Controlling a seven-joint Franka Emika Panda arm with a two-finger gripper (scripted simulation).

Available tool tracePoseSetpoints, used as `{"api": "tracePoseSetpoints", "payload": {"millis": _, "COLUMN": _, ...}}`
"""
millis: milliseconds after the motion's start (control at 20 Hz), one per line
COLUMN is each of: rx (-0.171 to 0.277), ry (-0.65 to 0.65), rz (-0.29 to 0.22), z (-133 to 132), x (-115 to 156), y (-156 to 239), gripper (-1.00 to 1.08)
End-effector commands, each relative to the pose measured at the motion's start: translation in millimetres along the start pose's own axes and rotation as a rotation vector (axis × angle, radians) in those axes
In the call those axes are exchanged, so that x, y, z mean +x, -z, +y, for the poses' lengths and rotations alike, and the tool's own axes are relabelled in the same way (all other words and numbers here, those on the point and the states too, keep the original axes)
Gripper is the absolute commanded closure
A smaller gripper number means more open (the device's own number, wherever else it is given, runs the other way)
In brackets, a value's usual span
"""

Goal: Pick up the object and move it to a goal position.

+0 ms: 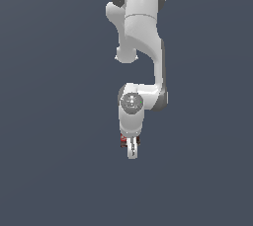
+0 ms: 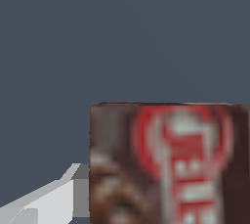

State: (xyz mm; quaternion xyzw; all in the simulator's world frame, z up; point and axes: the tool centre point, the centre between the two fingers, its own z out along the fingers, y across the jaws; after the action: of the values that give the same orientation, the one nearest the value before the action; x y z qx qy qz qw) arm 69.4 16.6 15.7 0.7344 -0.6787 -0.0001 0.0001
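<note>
Exterior view hides most of box behind hand, wrist view shows its red label, grip state unclear

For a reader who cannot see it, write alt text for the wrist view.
A dark brown box with a red label and blurred whitish lettering fills the near corner of the picture. One pale grey finger of the gripper touches its side, against a plain blue-grey background.

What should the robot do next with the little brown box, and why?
Probably close the gripper on the box. The wrist view shows the box right beside a finger, filling the close-up, and the exterior view shows it mostly hidden behind the gripper. I cannot tell whether it is gripped yet.
</note>
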Motion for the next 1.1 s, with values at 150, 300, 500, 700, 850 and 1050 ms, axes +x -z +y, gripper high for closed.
{"api": "tracePoseSetpoints", "payload": {"millis": 150, "rx": 0.000, "ry": 0.000, "rz": 0.000, "z": 0, "x": 0, "y": 0, "gripper": 1.08}}
{"api": "tracePoseSetpoints", "payload": {"millis": 300, "rx": 0.000, "ry": 0.000, "rz": 0.000, "z": 1, "x": -1, "y": 1, "gripper": 1.08}}
{"api": "tracePoseSetpoints", "payload": {"millis": 500, "rx": 0.000, "ry": 0.000, "rz": 0.000, "z": 6, "x": -8, "y": 3, "gripper": 1.08}}
{"api": "tracePoseSetpoints", "payload": {"millis": 700, "rx": 0.000, "ry": 0.000, "rz": 0.000, "z": 14, "x": -20, "y": 6, "gripper": 1.08}}
{"api": "tracePoseSetpoints", "payload": {"millis": 850, "rx": 0.000, "ry": 0.000, "rz": 0.000, "z": 24, "x": -34, "y": 11, "gripper": 1.08}}
{"api": "tracePoseSetpoints", "payload": {"millis": 1050, "rx": 0.000, "ry": 0.000, "rz": 0.000, "z": 41, "x": -59, "y": 18, "gripper": 1.08}}
